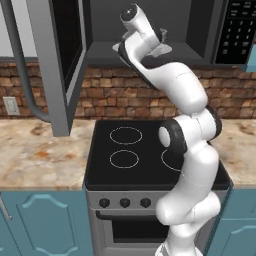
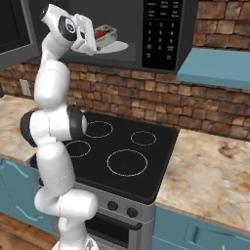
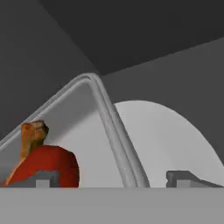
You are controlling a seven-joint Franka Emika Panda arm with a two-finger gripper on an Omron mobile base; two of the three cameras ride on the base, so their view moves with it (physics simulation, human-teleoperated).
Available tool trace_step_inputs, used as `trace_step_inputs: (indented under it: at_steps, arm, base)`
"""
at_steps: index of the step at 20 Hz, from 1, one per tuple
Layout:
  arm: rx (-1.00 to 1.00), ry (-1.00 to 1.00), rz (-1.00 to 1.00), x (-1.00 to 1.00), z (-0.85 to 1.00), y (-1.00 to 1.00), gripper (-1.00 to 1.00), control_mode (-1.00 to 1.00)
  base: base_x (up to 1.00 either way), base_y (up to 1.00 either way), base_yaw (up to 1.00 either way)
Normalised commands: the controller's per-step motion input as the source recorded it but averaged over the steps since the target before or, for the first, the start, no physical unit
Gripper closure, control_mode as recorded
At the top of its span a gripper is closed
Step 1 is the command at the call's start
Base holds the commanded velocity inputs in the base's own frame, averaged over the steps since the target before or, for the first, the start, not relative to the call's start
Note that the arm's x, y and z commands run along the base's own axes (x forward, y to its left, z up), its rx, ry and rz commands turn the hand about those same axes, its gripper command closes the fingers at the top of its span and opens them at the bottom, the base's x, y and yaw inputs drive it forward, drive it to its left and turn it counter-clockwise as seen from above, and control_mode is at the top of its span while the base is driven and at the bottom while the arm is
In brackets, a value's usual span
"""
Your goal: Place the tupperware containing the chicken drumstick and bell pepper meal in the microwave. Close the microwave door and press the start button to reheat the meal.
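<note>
Up high – arm stretched into the microwave (image 2: 161,46), gripper (image 3: 116,179) spread astride the tupperware (image 3: 109,131) rim

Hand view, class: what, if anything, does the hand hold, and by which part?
Nothing: the hand is open, astride the tupperware rim, on the turntable plate.

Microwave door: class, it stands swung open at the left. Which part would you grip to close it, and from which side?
Grip the long curved bar handle on the door. It stands off the panel's outer face, leaving room for fingers around it. Come from the left, the outer side, probably with the pincer across the bar.
</note>
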Motion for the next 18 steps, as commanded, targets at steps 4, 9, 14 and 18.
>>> trace_step_inputs:
  at_steps: [4,9,14,18]
  arm:
    - [-0.04,-0.53,-0.16,0.02,-0.65,0.0,-1.0,-1.0]
    - [0.0,-0.48,-0.17,-0.48,0.1,0.0,-1.0,-1.0]
    - [-0.03,-0.19,-0.09,-1.0,0.02,0.0,-1.0,-1.0]
    - [-0.03,-0.03,-0.06,-1.0,0.04,0.02,-1.0,-1.0]
  base:
    - [0.0,0.0,0.0]
    - [0.0,0.0,0.0]
    - [0.0,0.0,0.0]
    - [0.0,0.0,0.0]
